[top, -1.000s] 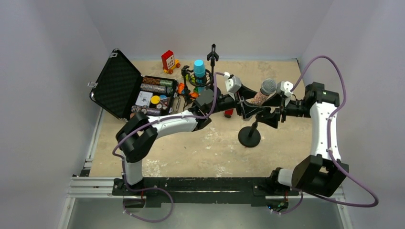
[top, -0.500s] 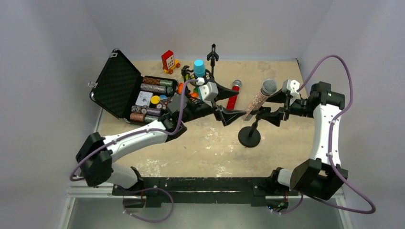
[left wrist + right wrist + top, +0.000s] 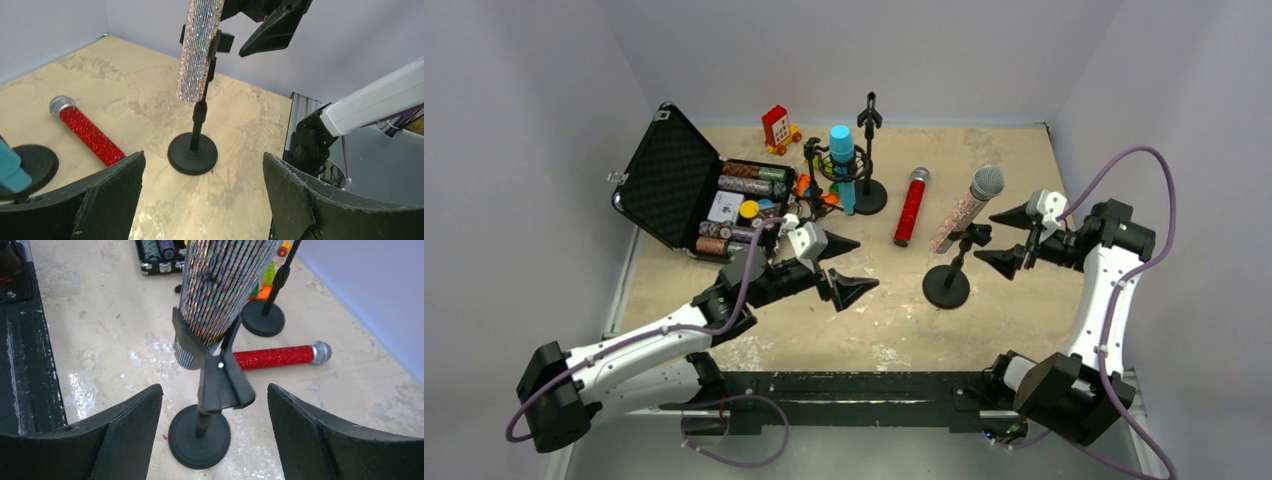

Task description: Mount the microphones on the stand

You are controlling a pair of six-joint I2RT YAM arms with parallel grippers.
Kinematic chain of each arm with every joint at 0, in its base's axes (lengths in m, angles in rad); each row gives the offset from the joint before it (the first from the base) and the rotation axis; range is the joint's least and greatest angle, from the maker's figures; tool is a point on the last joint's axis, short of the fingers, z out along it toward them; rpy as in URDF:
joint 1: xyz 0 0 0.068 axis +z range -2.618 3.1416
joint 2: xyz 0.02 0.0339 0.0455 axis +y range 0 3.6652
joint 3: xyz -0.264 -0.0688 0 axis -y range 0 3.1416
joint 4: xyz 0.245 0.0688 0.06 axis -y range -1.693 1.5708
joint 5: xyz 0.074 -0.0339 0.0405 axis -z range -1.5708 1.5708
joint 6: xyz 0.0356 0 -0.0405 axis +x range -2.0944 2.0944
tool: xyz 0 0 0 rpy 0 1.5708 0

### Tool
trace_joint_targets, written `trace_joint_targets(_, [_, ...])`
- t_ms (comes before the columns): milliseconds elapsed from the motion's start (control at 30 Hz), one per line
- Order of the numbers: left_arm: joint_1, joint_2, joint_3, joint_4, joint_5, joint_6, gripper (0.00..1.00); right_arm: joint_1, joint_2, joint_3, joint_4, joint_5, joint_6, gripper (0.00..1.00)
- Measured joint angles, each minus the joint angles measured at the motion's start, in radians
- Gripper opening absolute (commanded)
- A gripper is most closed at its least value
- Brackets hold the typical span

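1. Biggest change: the left arm (image 3: 654, 335) has swung way back from the middle of the desk (image 3: 874, 330) toward 7 o'clock. Its jaws are spread wide with nothing between them, pointing toward 3 o'clock.
2. The right arm (image 3: 1104, 290) has backed off too, only a short way toward 3 o'clock. Its jaws are also spread wide and empty, just to the 3 o'clock side of the short stand (image 3: 946, 288).
3. So nobody's touching the silvery-pink microphone (image 3: 964, 210) anymore. It sits tilted in the short stand's clip (image 3: 220, 375), grille head up toward 1 o'clock, and it's staying put unsupported. I'd call that 1 attached.
4. With the left arm out of the way, the red microphone (image 3: 911, 207) is fully in view. It's flat on the desk between the short stand and the tall stand (image 3: 870, 150), head toward 12 o'clock, not mounted on anything.
5. The tall stand's clip (image 3: 870, 108) at 12 o'clock looks empty, so my guess is that's where the red 1 goes next.
6. No change for the cyan microphone (image 3: 842, 145). It's upright in a ring mount just at 9 o'clock of the tall stand, and it looks seated, though I can't tell for sure from here.
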Motion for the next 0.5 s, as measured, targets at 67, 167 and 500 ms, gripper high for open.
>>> trace_joint_targets(67, [0.000,-0.069,-0.051,-0.024,-0.012,-0.013,0.91,-0.010,-0.021,-0.061,-0.001,0.000,-0.030,0.80])
trace_joint_targets(167, [0.000,-0.182,-0.132,-0.064,-0.036,-0.031,0.92,-0.035,-0.034,-0.150,-0.004,0.000,-0.083,0.80])
trace_joint_targets(500, [0.001,-0.433,-0.233,-0.245,-0.178,-0.123,0.99,-0.039,0.113,-0.322,-0.009,-0.045,-0.400,0.79])
